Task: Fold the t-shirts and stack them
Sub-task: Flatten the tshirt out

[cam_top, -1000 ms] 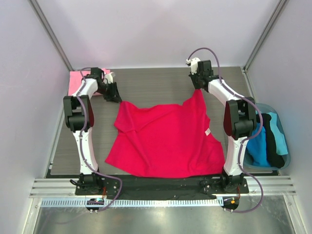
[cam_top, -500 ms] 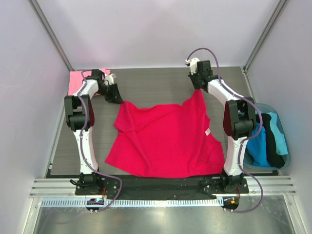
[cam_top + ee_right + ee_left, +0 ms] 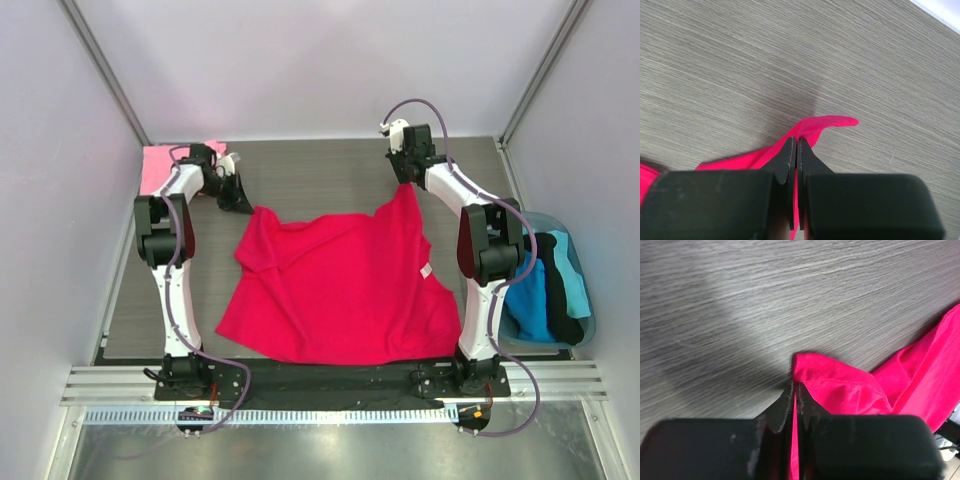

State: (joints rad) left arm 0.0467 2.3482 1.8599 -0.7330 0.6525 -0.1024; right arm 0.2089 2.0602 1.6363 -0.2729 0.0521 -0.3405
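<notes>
Left pincer (image 3: 238,200) and right pincer (image 3: 403,183), top view: each is clamped on a far corner of the crimson t-shirt (image 3: 340,290). The shirt lies spread on the tabletop (image 3: 310,165) between the arms, its white label (image 3: 425,270) toward the right arm. The pink t-shirt (image 3: 155,168) lies at the far left corner. Left wrist view: fingers pressed together on a red cloth edge. Right wrist view: fingers pressed together on a red corner, its tip lying just beyond them.
</notes>
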